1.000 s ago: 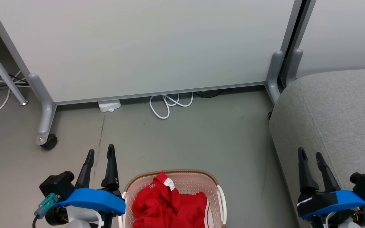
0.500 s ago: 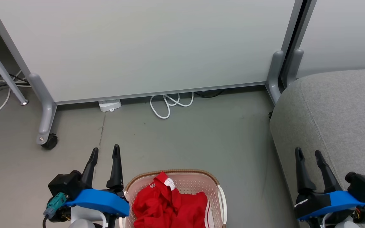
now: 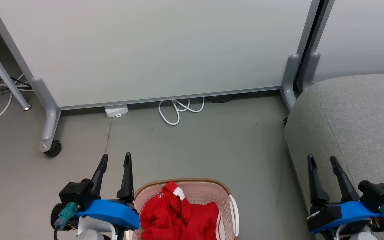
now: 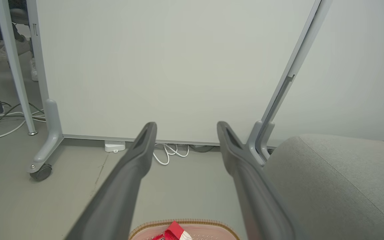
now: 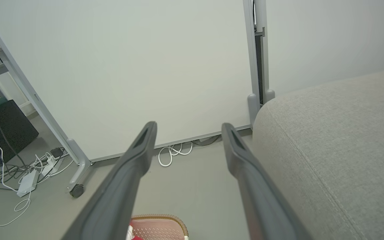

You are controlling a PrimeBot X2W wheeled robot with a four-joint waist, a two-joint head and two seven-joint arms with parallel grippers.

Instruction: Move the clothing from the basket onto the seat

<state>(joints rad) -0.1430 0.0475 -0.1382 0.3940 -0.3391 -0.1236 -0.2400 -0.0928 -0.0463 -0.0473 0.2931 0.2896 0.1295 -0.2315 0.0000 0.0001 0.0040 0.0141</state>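
The clothing, a bright red heap with white trim, lies in the cream basket on the floor. Nothing has reached the grey seat on the robot's right, so the whole job looks to be ahead. The left gripper hovers just beside the basket, fingers spread and empty. The right gripper hangs over the seat's edge, equally spread, holding nothing.

I have my left gripper low on the left, jaws spread and empty; my right gripper mirrors it opposite.
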